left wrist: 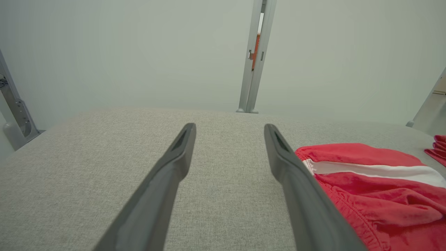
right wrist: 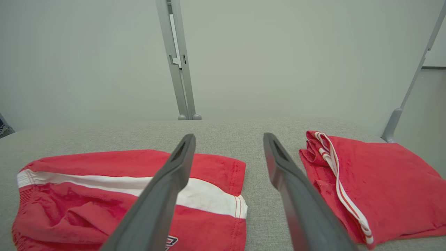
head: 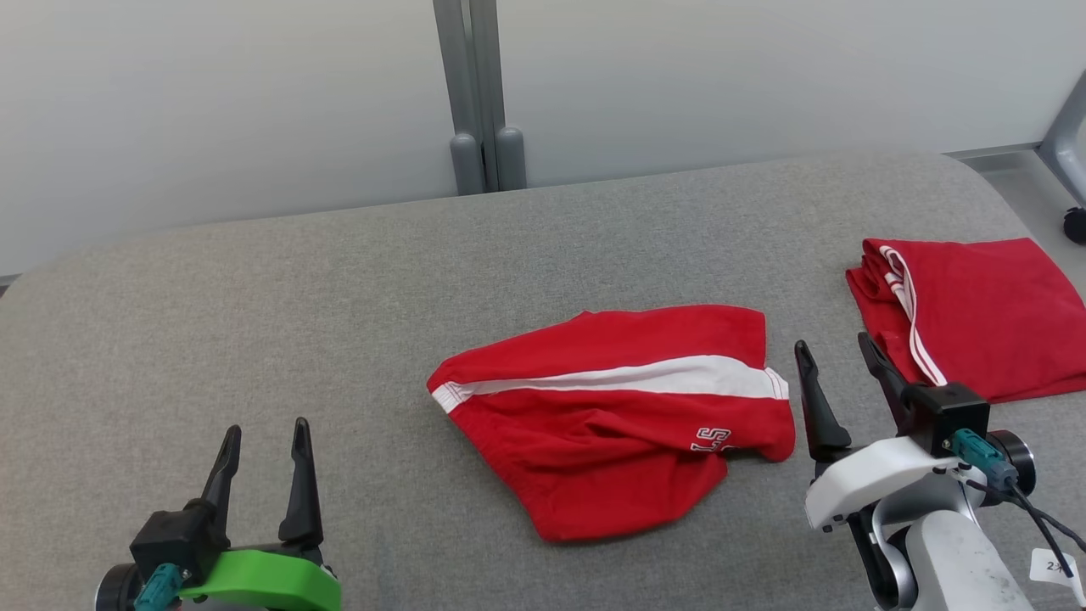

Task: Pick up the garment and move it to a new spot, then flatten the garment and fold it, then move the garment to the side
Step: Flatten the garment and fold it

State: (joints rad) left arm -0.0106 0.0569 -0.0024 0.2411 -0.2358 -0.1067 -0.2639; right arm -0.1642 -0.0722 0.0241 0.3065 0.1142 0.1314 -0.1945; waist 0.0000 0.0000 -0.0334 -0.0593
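Left gripper (head: 265, 428) low at the lower left of the head view, on a green wrist mount (head: 263, 581); points its 2 long dark fingers up and away over the bare grey padded surface (head: 254, 297), jaws spread wide, nothing between. Along its own fingers in the left wrist view: same wide gap, grey cloth below, garment (left wrist: 376, 184) showing past the right-hand finger. Right gripper (head: 834, 344) at the lower right on a white forearm (head: 874, 475), leaning a little to the left, fingers likewise parted and empty. Stands over the grey strip between the garment and a folded red garment (head: 984, 314), tips near the garment's right edge; contact with the cloth not clear. Garment: red shorts with 1 broad white band, lying rumpled at the middle of the surface, well apart from the left gripper. Folded red garment, thin white stripes along 1 side, further right near the surface's edge, apart from the shorts. White lettering (head: 711, 439) near the shorts' lower right hem, upside down, reads as an "S", the rest lost in a fold. Small white tag (head: 1055, 564) beside the right arm's cable, begins with "2", remainder cut off.
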